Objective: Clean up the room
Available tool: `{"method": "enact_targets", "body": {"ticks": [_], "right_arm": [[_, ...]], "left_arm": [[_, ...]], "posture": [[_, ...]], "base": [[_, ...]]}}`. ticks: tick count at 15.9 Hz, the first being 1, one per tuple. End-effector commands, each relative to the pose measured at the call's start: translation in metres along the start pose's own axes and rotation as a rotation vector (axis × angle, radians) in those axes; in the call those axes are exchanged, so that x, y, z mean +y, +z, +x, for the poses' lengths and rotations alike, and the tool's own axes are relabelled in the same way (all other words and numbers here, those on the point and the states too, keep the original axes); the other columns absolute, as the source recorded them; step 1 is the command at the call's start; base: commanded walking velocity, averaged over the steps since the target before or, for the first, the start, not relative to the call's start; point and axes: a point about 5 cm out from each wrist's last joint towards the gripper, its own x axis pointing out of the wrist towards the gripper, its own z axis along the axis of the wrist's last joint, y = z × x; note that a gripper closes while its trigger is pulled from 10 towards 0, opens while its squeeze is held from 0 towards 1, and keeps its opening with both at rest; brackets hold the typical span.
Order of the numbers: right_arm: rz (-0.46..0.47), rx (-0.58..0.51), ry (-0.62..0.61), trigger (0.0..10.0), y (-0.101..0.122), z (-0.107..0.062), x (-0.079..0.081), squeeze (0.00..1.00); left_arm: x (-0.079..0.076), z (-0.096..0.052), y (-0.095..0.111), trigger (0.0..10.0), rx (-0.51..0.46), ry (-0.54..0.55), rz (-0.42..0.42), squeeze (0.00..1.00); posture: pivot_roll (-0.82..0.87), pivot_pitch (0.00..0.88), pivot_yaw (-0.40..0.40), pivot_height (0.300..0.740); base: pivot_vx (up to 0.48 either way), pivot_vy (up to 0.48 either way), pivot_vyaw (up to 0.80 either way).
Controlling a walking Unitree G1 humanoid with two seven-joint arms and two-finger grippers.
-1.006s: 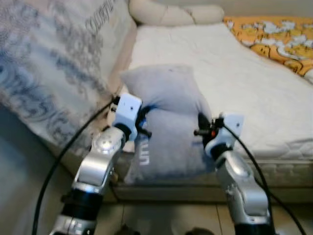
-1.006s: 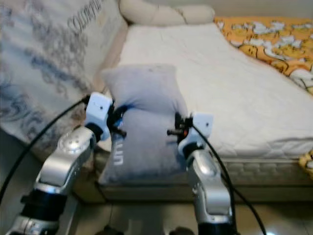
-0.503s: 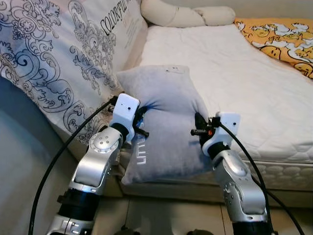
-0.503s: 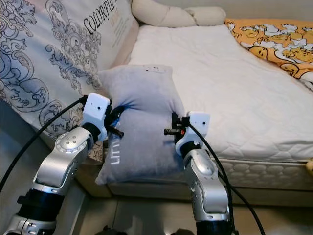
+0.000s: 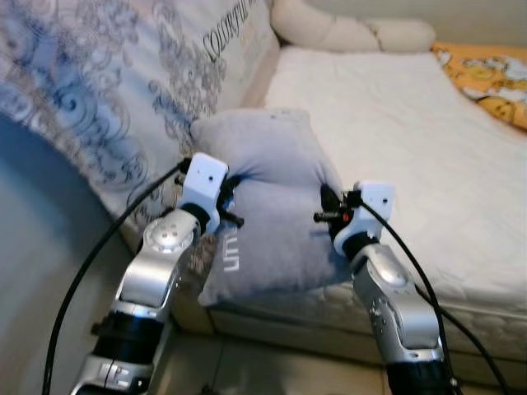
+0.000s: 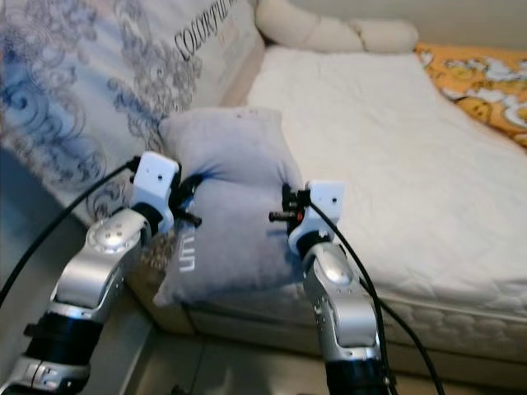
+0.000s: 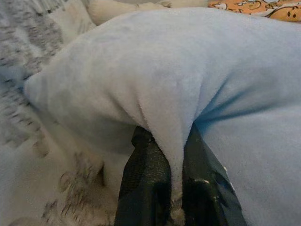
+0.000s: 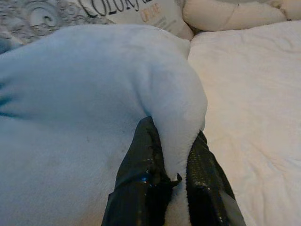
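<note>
Watch the grips: each gripper pinches only a thin fold, so the pillow [image 5: 268, 206] could slip out if you swing it. It hangs between the left gripper [image 7: 175, 188] and right gripper [image 8: 176, 176], both clamped on its sides, over the near edge of the bed [image 5: 412, 140].

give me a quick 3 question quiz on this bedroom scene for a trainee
1. True or false: both grippers are pinching the grey pillow.
2. Multiple choice: where does the pillow sit? A) on the floor B) at the mattress edge, beside the patterned quilt C) on the orange blanket
3. Fill in: the left gripper has its jaws shut on a ___ of fabric.

Key
1. True: the right gripper also clamps a fold.
2. B
3. fold
</note>
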Motion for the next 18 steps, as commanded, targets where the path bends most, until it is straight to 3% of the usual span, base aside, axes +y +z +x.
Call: {"method": "enact_targets", "body": {"ticks": [1, 7, 18], "right_arm": [[-0.006, -0.004, -0.061, 10.0, 0.0018, -0.0008, -0.0138, 0.00], [-0.012, 0.000, -0.036, 10.0, 0.0018, -0.0003, -0.0125, 0.00], [-0.009, 0.018, -0.021, 10.0, -0.0007, -0.0004, -0.0108, 0.00]], "left_arm": [[0.0067, 0.0028, 0.0128, 10.0, -0.048, 0.027, 0.024, 0.00], [0.0088, -0.0025, 0.0036, 10.0, -0.031, 0.021, 0.003, 0.00], [0.0104, -0.0013, 0.0062, 10.0, -0.034, 0.012, 0.021, 0.00]], "posture": [[-0.10, 0.000, 0.034, 0.740], [-0.10, 0.000, 0.028, 0.740], [-0.11, 0.000, 0.033, 0.740]], "base": [[0.285, 0.000, 0.00], [0.284, 0.000, 0.00], [0.279, 0.000, 0.00]]}}
